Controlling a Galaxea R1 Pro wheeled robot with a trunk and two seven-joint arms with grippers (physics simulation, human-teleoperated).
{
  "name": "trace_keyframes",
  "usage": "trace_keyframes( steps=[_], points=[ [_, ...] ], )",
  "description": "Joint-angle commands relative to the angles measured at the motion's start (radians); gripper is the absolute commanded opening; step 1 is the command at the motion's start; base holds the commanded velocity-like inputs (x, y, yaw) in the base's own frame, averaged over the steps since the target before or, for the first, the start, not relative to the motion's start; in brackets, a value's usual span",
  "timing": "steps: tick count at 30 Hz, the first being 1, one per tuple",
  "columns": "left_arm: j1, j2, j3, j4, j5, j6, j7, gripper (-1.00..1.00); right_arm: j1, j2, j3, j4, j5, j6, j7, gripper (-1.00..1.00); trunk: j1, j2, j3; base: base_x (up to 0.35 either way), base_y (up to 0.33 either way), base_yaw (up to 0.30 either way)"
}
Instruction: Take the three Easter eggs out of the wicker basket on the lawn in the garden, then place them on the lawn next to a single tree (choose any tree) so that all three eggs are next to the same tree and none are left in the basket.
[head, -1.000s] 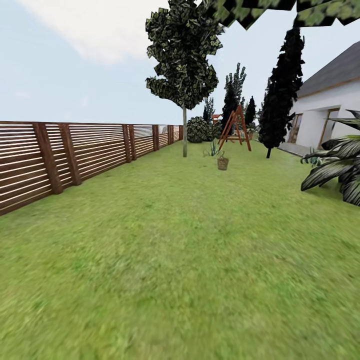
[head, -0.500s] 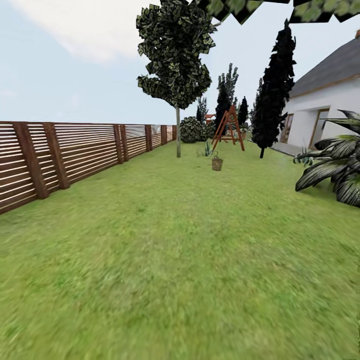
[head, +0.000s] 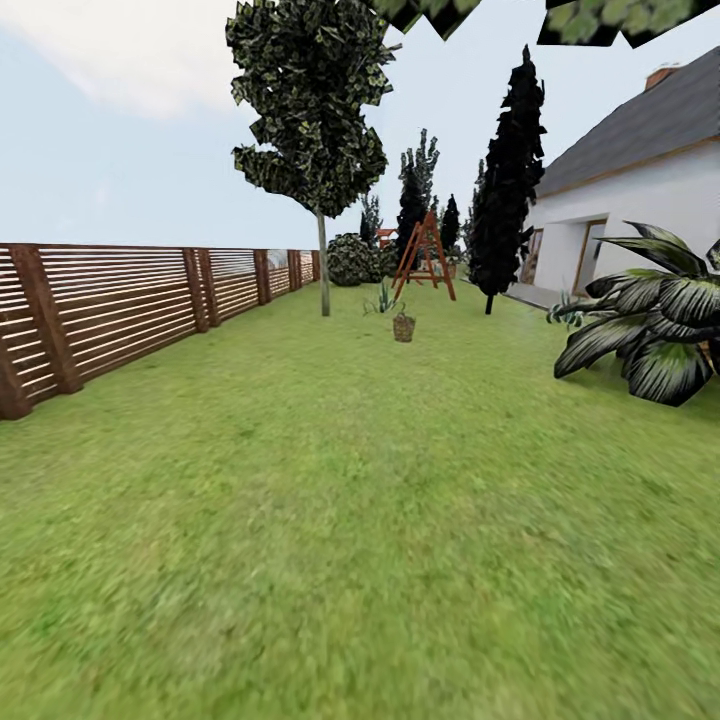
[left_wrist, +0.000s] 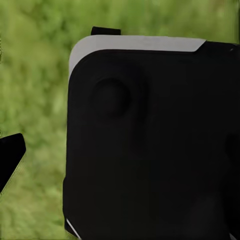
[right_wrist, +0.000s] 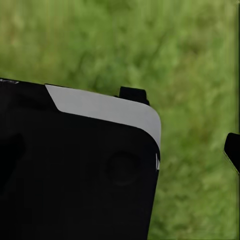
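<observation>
Shift: camera has swung right since a second ago; nothing in the garden itself has moved.
Wicker basket: far off on the lawn, just right of the slim-trunked tree.
Eggs: too small to tell.
Surroundings: fence left, white house right.
Pincers: open or closed, cannot tell.

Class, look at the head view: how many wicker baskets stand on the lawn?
1. The wicker basket stands far off on the lawn, just right of the tree with the bare trunk and in front of the swing frame. Others may be hidden.
</observation>
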Motion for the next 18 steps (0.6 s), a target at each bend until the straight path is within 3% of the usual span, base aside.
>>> trace_keyframes(
  steps=[1,18],
  points=[
    [0.001,0.001,-0.001,-0.005,0.01,0.009,-0.002,1.0,-0.001,0.0,0.003,0.001,0.008,-0.003,0.0,1.0,0.001,0.0,-0.001,0.341,0.0,-0.012],
    [0.002,0.001,-0.001,-0.005,0.011,0.009,-0.002,1.0,-0.001,0.0,0.003,0.001,0.011,-0.003,0.001,1.0,0.001,0.0,-0.001,0.341,0.0,-0.001]
  ],
)
